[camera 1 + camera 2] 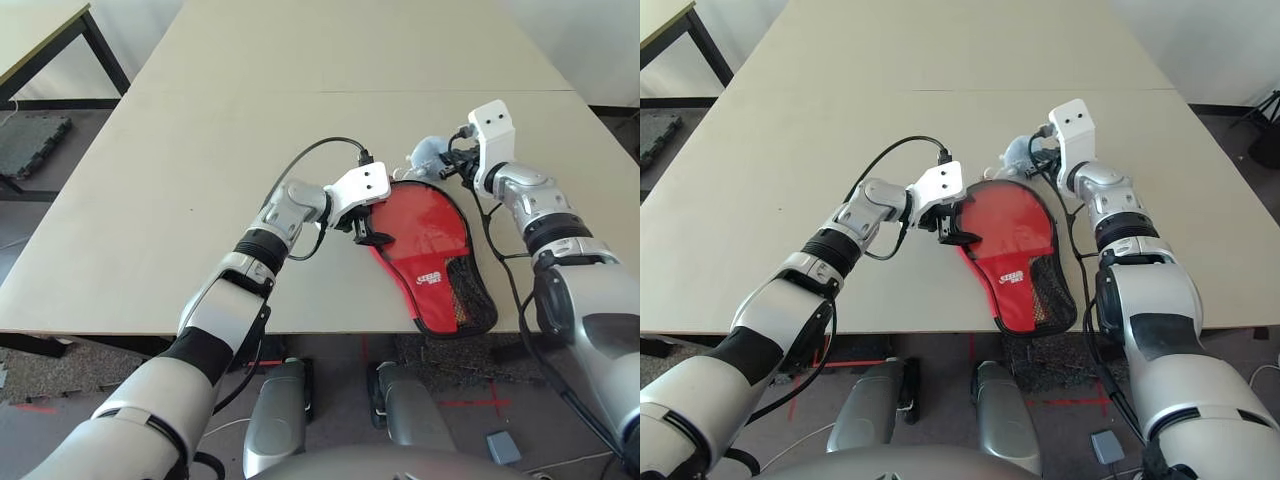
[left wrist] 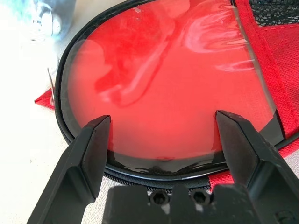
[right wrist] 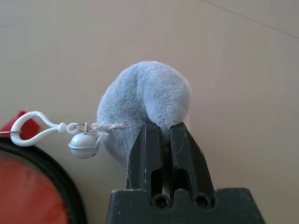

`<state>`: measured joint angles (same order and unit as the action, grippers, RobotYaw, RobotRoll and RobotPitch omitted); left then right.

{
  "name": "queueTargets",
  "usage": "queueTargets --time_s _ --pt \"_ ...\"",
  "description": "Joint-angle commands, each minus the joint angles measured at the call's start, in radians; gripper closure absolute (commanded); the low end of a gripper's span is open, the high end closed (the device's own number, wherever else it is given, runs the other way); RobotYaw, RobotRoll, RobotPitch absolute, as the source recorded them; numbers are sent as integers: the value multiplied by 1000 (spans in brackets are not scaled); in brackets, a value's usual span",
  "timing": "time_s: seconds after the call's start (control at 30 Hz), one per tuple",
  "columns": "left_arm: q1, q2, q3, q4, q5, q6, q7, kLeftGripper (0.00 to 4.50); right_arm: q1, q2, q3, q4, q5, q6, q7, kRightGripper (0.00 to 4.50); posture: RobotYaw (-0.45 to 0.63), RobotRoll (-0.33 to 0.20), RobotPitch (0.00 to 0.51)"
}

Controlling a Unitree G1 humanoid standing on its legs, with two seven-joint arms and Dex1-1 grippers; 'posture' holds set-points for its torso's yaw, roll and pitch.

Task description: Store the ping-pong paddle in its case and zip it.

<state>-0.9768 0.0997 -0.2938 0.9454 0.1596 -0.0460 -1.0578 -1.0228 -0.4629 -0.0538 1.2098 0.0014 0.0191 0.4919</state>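
Desk (image 1: 200, 150), pale, wide. Case (image 1: 432, 262) lies flat near the front edge, right of middle; paddle looks to be inside already, under the clear red cover. Left gripper (image 2: 161, 140) spread wide at the case's round rim, grasping nothing. Right gripper (image 3: 162, 140) clenched on plush pompom (image 3: 145, 100), apparently the zip pull. Zipping remains.

Both silver forearms reach forward over the surface, angled toward each other. The left gripper (image 2: 161, 140) hangs low at mid-surface, its two black fingers (image 2: 91, 154) spread wide apart. The right gripper (image 3: 163, 135), extended farther out, has its jaws pressed together, pinching grey fluff.
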Motion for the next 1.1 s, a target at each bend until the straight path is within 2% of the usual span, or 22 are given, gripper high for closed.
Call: queueTargets --time_s 0.03,0.53,1.1 --pt "43 6 -41 16 28 30 -18 0 -12 -40 -26 30 -5 -15 -49 4489 37 0 147" --pt "59 5 -64 -4 41 43 -41 0 24 -141 -61 52 4 -11 -38 4489 25 0 154" --pt "69 14 -99 -8 50 55 -40 0 196 -297 -37 -61 10 102 253 4489 7 0 178"
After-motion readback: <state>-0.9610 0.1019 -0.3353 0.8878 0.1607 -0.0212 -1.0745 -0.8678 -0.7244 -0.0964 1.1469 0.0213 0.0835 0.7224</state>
